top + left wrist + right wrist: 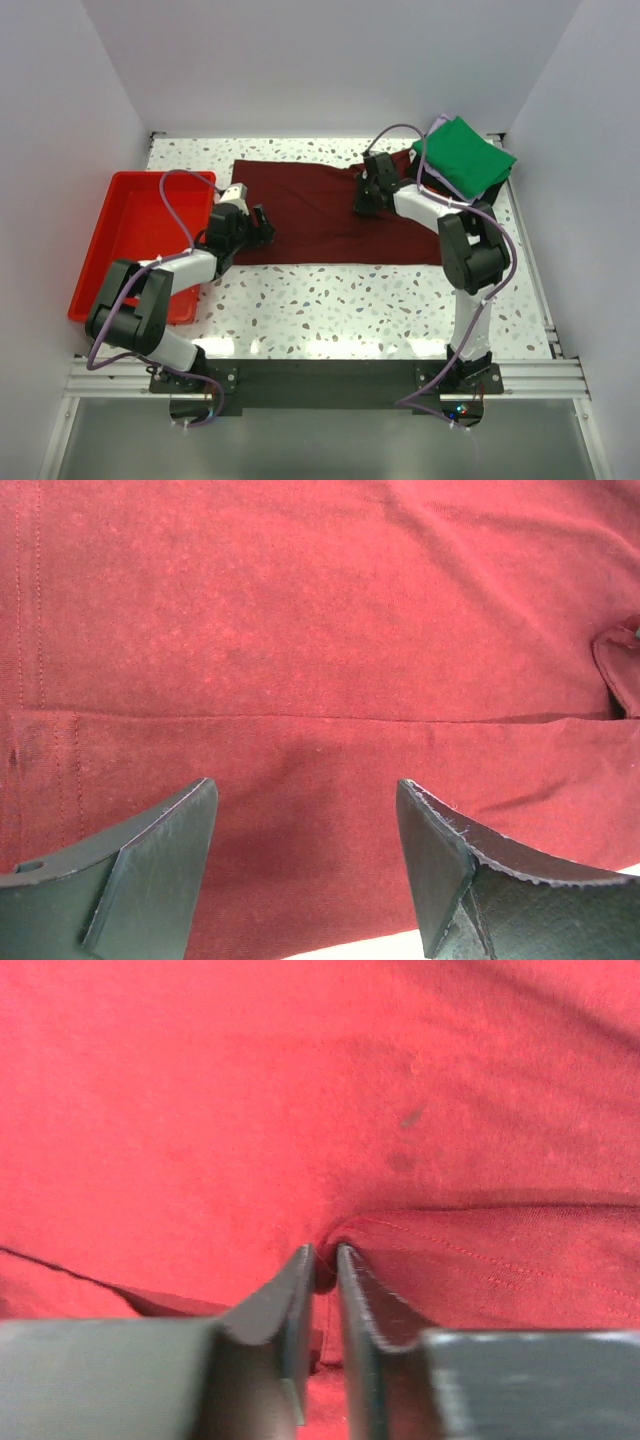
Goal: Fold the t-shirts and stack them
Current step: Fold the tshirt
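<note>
Maroon shirt [320, 215] lies spread flat across the far half of the speckled table [380, 310], long side running left to right. In the overhead view it looks folded into a wide band. A seam line and a layered edge show in the left wrist view.

Left gripper [305, 792] is at the shirt's left end, near its front edge. Its jaws are spread wide with nothing between them but the cloth below. A strip of white table shows at the bottom of that view, just past the hem. Cannot tell whether the fingertips touch the cloth or hang just above it.

Right gripper [325, 1258] is a little right of the shirt's middle. Its jaws are clenched on a small ridge of maroon cloth, and the fabric puckers up into the narrow gap between the fingers. A stitched hem runs just to the right of the pinch.

Green shirt [465, 158] is a folded square at the far right corner of the table, just beyond the right arm and beside the maroon shirt's right end. A dark edge shows under its near side; cannot tell what it is.

Red tray [110, 240] sits at the table's left edge, beside the left arm and apart from the maroon shirt.
</note>
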